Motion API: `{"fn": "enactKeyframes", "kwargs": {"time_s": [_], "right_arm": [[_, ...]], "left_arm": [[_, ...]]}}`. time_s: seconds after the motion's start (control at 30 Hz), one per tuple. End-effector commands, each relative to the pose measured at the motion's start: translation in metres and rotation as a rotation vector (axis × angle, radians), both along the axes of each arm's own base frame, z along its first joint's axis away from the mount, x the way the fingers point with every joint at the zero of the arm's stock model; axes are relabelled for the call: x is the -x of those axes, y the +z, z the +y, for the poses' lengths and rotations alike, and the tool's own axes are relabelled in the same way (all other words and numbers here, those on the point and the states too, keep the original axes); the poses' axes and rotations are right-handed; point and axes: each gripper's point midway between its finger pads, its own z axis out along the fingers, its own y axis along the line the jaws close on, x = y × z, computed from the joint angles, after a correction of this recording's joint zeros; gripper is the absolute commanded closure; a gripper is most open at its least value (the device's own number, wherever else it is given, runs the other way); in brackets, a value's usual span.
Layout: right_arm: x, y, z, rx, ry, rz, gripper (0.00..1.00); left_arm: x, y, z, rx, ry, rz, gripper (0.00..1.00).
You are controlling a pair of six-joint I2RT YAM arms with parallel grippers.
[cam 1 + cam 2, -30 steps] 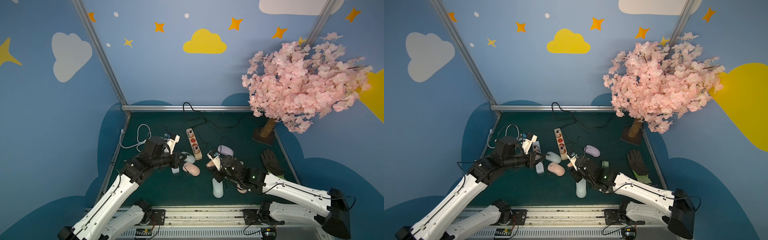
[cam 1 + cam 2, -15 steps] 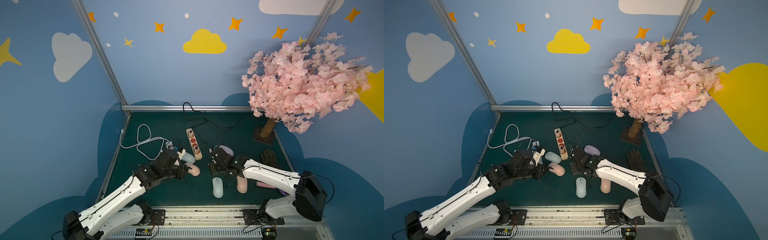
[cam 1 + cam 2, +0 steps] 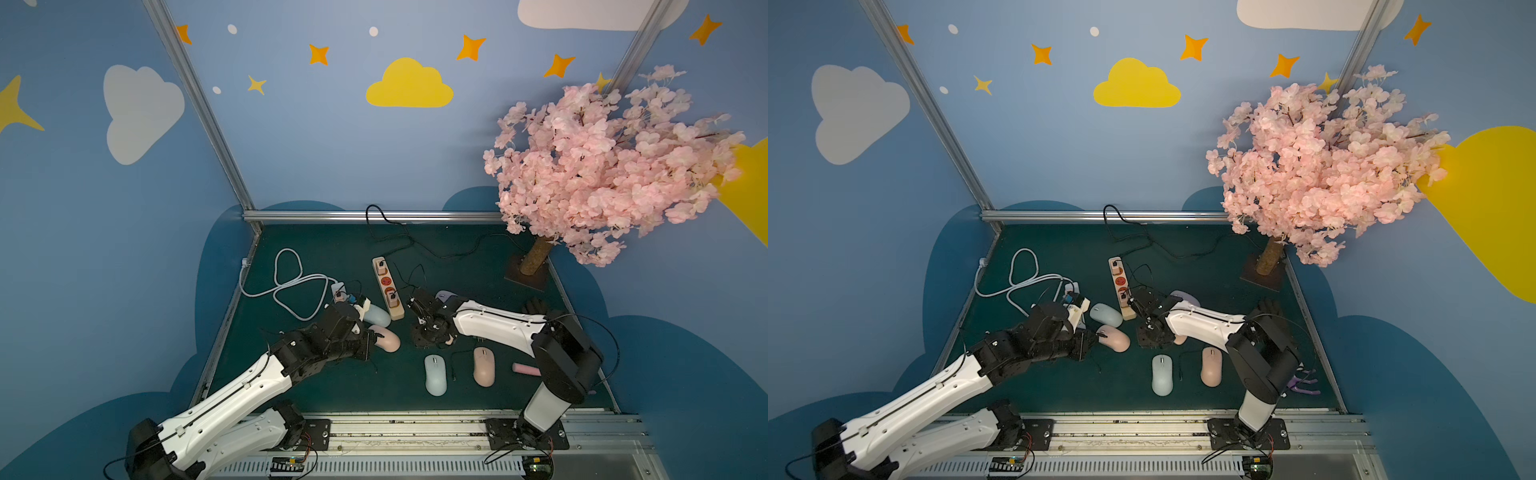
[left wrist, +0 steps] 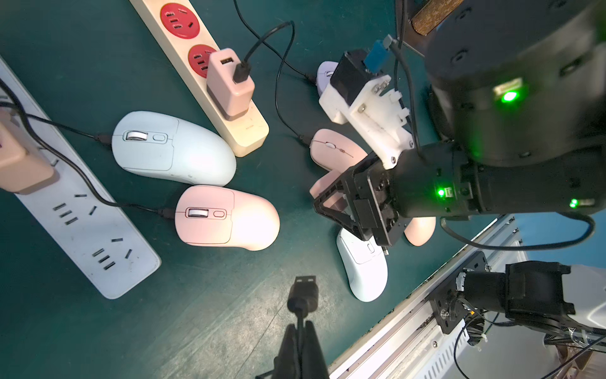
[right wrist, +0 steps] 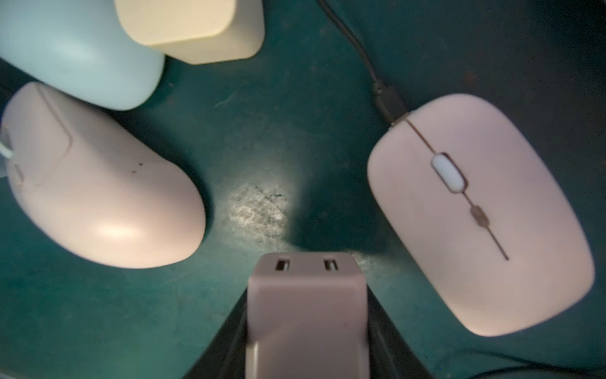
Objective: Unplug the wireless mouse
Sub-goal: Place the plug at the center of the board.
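Wireless mouse: several mice lie on the green mat (image 4: 196, 311). The flat pink mouse (image 5: 478, 213), just beside the right gripper (image 4: 331, 200), has a black lead in its nose. I cannot trace which mouse the freed lead serves.
White power strip (image 4: 85, 229): far left. Leads from the light blue mouse (image 4: 170, 147) and the rounded pink mouse (image 4: 226, 218) run towards it.
Left gripper (image 4: 300, 326): jaws pinched tight on a thin lead just behind its USB plug (image 4: 303, 292), which hangs free over bare mat.
Beige power strip (image 4: 242, 137): in the middle, with two chargers seated and a lead plugged into each.
Right gripper: jaws narrow, clamped on a pink charger (image 5: 305, 295) whose two ports are empty.
Step in hand: plug and charger look already parted, so the job now is setting the charger down on the mat and letting go.
Doing it well: set the charger down gently and keep the plug away from the ports. Avoid yanking the thin wire. Lay the plug on bare mat, clear of the rounded pink mouse and its lead.
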Motion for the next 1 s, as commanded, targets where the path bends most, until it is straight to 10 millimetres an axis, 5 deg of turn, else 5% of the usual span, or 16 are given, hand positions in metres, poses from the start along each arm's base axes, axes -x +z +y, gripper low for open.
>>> {"fn": "enactKeyframes", "kwargs": {"time_s": [0.0, 0.3, 0.53, 0.8, 0.97], "right_arm": [[0.006, -0.014, -0.013, 0.043, -0.034, 0.054, 1.00], [-0.001, -0.027, -0.037, 0.097, -0.091, 0.068, 0.99], [-0.012, -0.027, -0.050, 0.143, -0.117, 0.033, 0.83], [-0.014, -0.022, -0.043, 0.107, -0.102, 0.027, 0.58], [-0.013, -0.016, -0.042, 0.089, -0.103, 0.018, 0.55]], "left_arm": [[-0.002, 0.003, -0.001, 0.006, 0.005, -0.014, 0.96], [-0.002, 0.000, -0.002, 0.001, 0.004, -0.004, 0.96], [-0.003, 0.001, -0.004, 0.004, 0.000, -0.003, 0.96], [-0.003, -0.001, -0.007, 0.006, -0.007, 0.010, 0.96], [-0.003, 0.001, -0.008, 0.010, -0.008, 0.009, 0.96]]}}
